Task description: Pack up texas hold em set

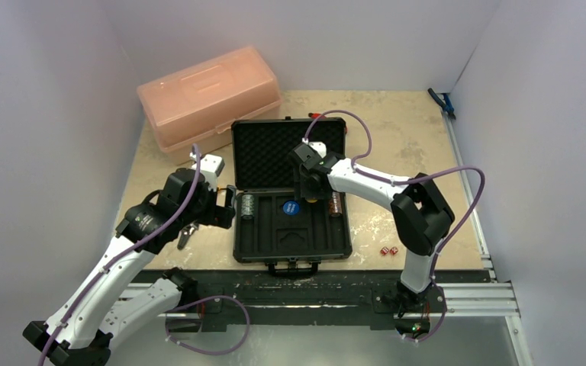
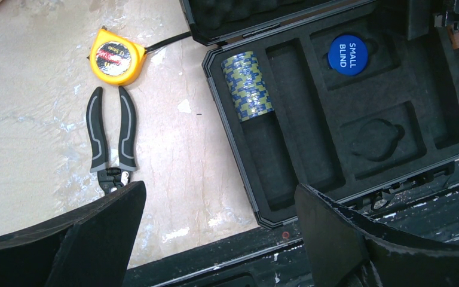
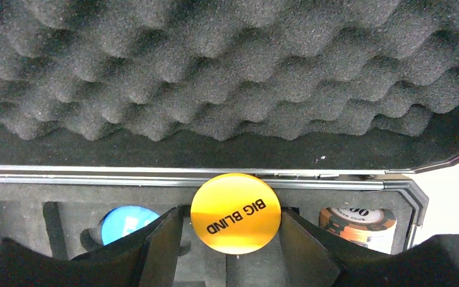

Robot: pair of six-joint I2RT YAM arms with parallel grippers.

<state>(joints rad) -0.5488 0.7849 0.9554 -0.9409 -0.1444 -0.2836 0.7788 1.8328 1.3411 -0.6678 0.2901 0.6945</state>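
Observation:
The small black hard case (image 1: 263, 244) lies open mid-table, its foam-lined lid (image 1: 275, 152) laid back. In its moulded tray sit a blue-and-yellow chip stack (image 1: 248, 206), a blue SMALL BLIND disc (image 1: 291, 207) and a brown-red chip stack (image 1: 335, 203). My right gripper (image 1: 307, 192) is over the tray's back edge, closing on the yellow BIG BLIND disc (image 3: 235, 213); the blue disc (image 3: 122, 221) and brown-red stack (image 3: 358, 222) flank it. My left gripper (image 2: 218, 224) is open and empty over the case's near left corner (image 2: 269, 224). Two red dice (image 1: 387, 250) lie right of the case.
A pink translucent box (image 1: 210, 95) stands at the back left. A yellow tape measure (image 2: 112, 55) and black-handled pliers (image 2: 110, 134) lie left of the case. A blue-handled tool (image 1: 442, 103) lies at the back right. White walls close in three sides.

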